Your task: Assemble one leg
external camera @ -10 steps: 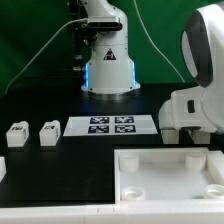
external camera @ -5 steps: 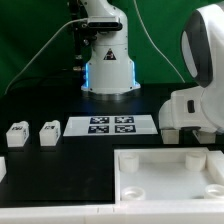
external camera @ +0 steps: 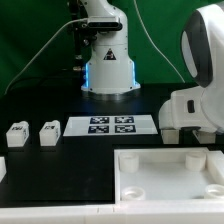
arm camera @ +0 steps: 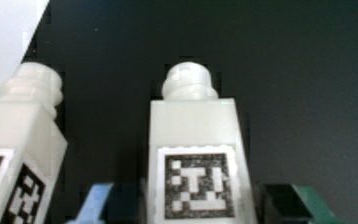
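Observation:
In the wrist view a white leg with a black-and-white tag on its face stands between my fingertips. A second leg stands close beside it. My gripper has closed on the tagged leg: one finger and the other finger flank it. In the exterior view two legs sit on the black table at the left. The gripper itself shows there, low near the table; the arm's white body fills the exterior view's right.
The marker board lies in front of the robot base. The large white tray-like piece with corner holes lies at the exterior view's lower right. A white edge shows past the second leg in the wrist view.

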`<state>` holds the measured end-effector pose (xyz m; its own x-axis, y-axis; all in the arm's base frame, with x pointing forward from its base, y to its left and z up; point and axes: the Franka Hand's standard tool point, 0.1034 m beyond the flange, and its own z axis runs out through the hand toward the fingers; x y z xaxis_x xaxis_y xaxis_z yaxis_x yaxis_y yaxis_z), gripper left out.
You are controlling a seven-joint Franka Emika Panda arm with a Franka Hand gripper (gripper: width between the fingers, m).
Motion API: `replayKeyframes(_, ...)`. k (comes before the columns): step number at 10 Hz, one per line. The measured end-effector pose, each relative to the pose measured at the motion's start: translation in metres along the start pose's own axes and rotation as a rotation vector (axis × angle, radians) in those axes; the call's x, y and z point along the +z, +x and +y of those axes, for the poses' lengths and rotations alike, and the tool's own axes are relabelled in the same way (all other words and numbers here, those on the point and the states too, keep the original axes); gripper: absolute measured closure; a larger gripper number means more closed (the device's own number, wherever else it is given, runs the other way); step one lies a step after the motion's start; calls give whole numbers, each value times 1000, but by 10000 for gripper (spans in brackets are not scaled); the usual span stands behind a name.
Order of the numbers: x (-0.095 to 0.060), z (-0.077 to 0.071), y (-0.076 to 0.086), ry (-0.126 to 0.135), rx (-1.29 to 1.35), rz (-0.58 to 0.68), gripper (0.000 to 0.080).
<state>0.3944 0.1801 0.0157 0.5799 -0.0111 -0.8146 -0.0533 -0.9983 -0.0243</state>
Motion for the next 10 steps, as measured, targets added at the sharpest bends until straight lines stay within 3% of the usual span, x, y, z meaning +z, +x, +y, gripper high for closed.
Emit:
replayKeyframes(3, -2, 1, 0, -2, -1, 2, 509)
replayKeyframes(4, -14, 1, -3, -3, -6, 19, 509)
replayKeyframes(6, -45, 8, -16, 6, -28, 58, 508)
replayKeyframes(8, -95, 18, -25, 29, -41, 264, 508)
replayKeyframes(9, -114, 26, -38, 32, -45, 330, 508)
replayKeyframes(10, -138, 31, -38, 48, -47, 449, 508)
